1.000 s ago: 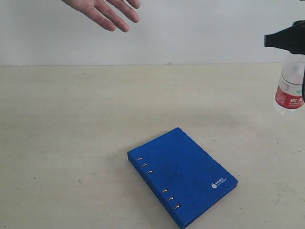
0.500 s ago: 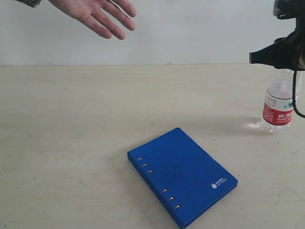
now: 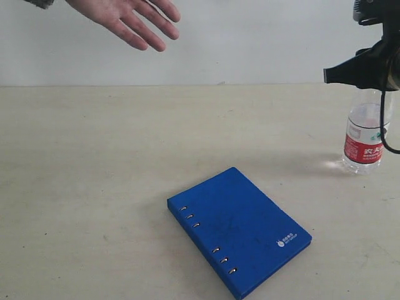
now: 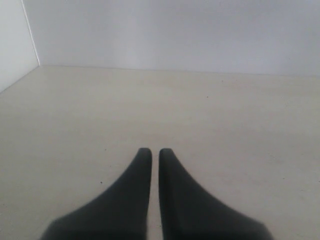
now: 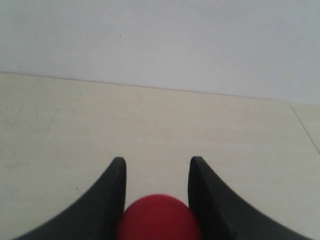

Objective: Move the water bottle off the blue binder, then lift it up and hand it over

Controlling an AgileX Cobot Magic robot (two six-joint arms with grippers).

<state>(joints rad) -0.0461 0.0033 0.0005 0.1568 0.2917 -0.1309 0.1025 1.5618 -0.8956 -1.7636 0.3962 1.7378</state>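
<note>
The water bottle (image 3: 364, 140) stands upright on the table at the far right, clear with a red-and-white label. My right gripper (image 3: 359, 70) sits over its top. In the right wrist view the red cap (image 5: 158, 217) is pressed between both fingers of that gripper (image 5: 156, 162). The blue binder (image 3: 240, 228) lies flat at the front middle, with metal rings along its spine and nothing on it, well apart from the bottle. My left gripper (image 4: 151, 151) is shut and empty above bare tabletop; the exterior view does not show it.
A person's open hand (image 3: 128, 15) reaches in at the top left, palm out, above the table's far edge. The pale table (image 3: 94, 162) runs back to a white wall.
My right gripper came down and a little to the left with the bottle, which now rests on the table. The hand shifted slightly. The binder stayed put.
</note>
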